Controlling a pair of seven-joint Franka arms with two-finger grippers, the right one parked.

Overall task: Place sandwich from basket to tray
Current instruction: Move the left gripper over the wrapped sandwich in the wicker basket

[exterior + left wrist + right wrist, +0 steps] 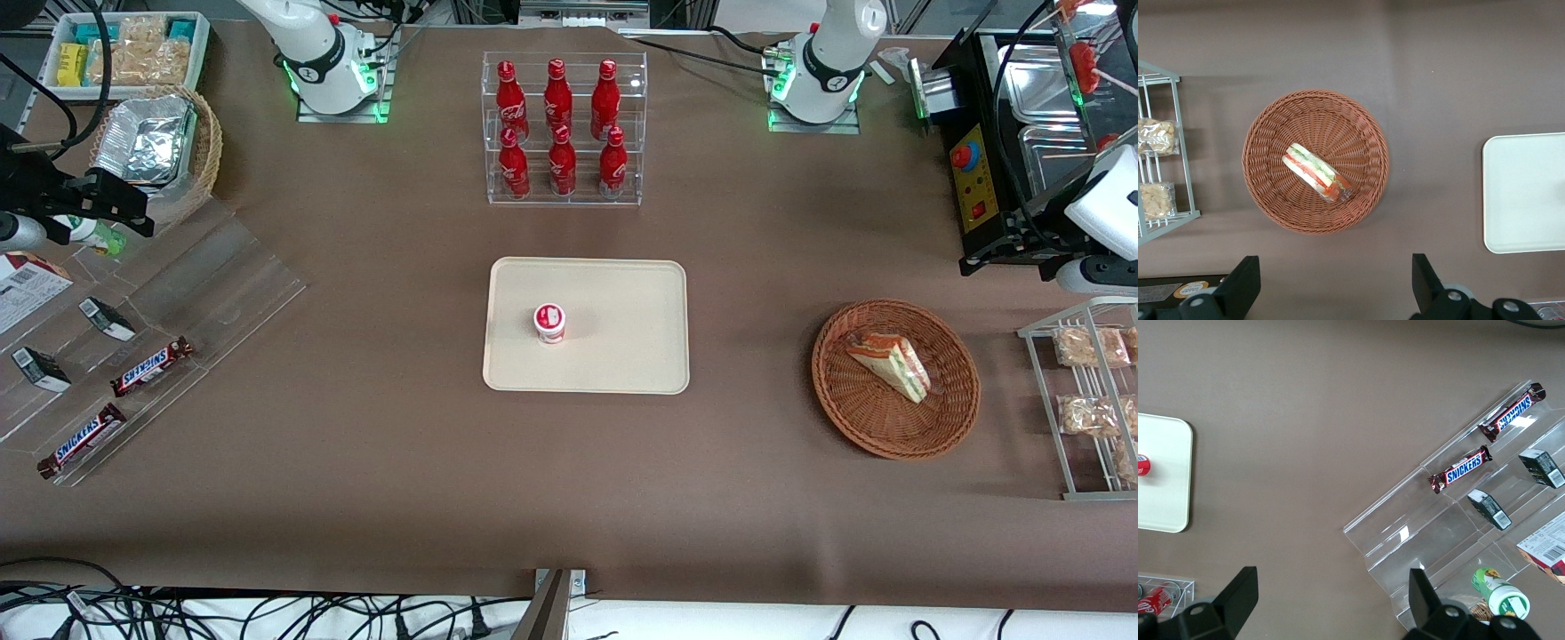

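The sandwich (889, 364) is a pale triangular wedge with red and green filling. It lies in the round brown wicker basket (895, 431), toward the working arm's end of the table. The left wrist view shows the sandwich (1317, 172) in the basket (1271, 133) from high above. The cream tray (622, 356) lies mid-table and its edge shows in the left wrist view (1525, 193). My left gripper (1013, 247) hangs high above the table, roughly over the basket. It is open and empty (1336, 287), with bare tablecloth between its fingers.
A small red-and-white cup (549, 322) stands on the tray. A clear rack of red bottles (562, 129) stands farther back. A wire rack of packaged snacks (1089, 400) sits beside the basket. A black control box (978, 178) is near the gripper.
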